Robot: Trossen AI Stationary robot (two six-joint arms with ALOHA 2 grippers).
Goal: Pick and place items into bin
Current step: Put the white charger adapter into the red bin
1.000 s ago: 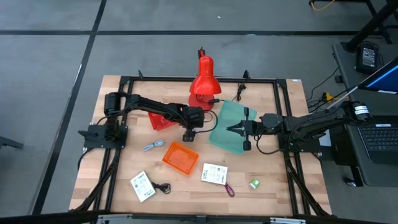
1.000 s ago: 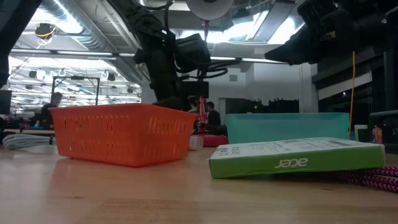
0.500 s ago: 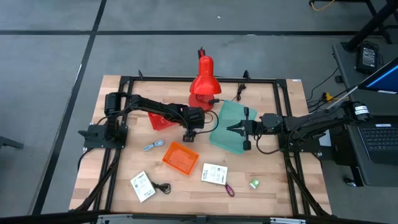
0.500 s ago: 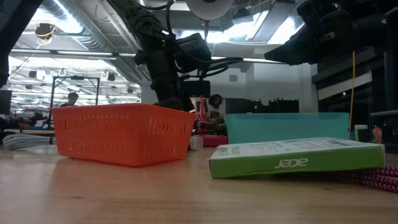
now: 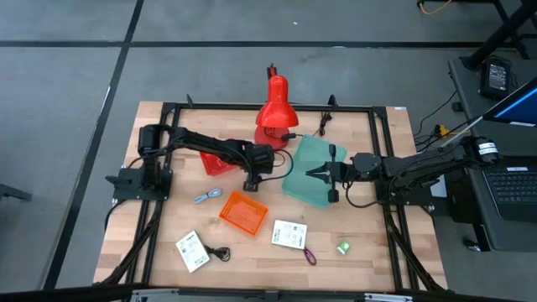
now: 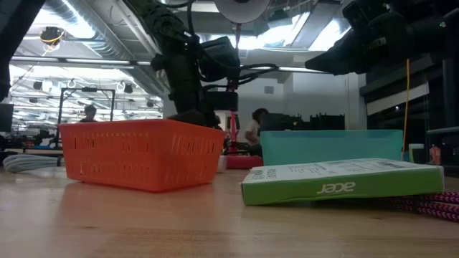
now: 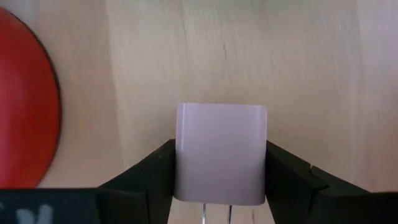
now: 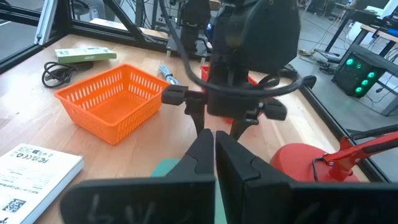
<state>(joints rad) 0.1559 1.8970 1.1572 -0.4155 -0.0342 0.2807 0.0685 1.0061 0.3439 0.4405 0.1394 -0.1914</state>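
1. My left gripper (image 7: 219, 186) has its fingers against both sides of the pink cube (image 7: 221, 152), on the table beside the lamp base (image 7: 28, 99); the cube's underside is cut off.
2. My right gripper (image 8: 214, 146) is closed and empty above the teal bin (image 5: 312, 172).

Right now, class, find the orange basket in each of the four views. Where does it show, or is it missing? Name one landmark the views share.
High view: the orange basket lies at the table's centre, just below the left gripper.
Low view: left of centre, on the table.
Left wrist view: not in it.
Right wrist view: left of centre.
Shared landmark: the white printed box beside the basket.
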